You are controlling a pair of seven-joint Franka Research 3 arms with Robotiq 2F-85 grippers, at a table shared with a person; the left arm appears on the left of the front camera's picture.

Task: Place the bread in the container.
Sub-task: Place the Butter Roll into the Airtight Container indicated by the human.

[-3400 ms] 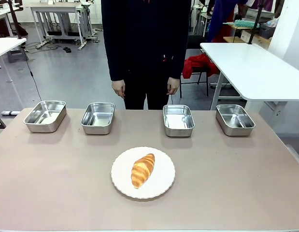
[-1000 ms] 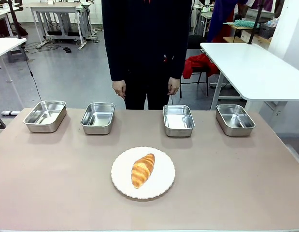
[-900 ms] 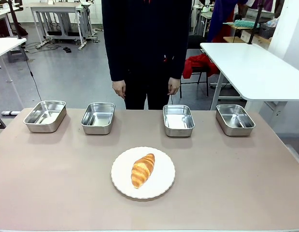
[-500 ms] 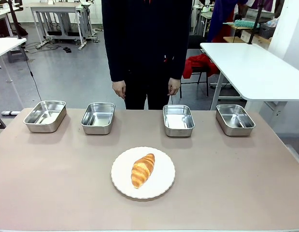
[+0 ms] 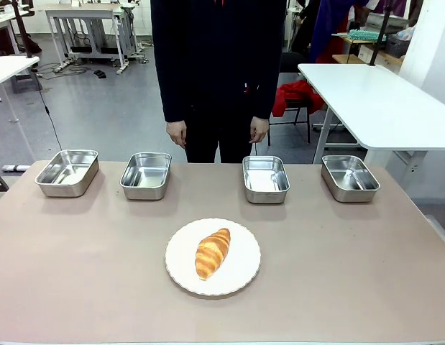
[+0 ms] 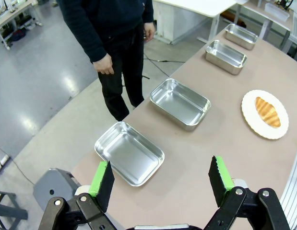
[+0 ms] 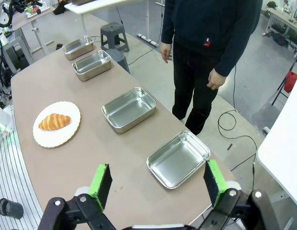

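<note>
Beige tabletop (image 5: 78, 273), four steel pans (image 5: 145, 175) along its far edge; the bread (image 5: 213, 253) lies on the plate (image 5: 244, 266) toward the near edge, centre. Both jaws stand wide, empty. We'd straddle its narrow width, squeeze gently.

Fingers (image 6: 101, 179) apart, the left end effector (image 6: 160, 175) hangs short of the pans.

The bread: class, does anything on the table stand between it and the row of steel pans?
Nothing visible does: the bread lies on its plate, with bare table between it and the pans.
</note>
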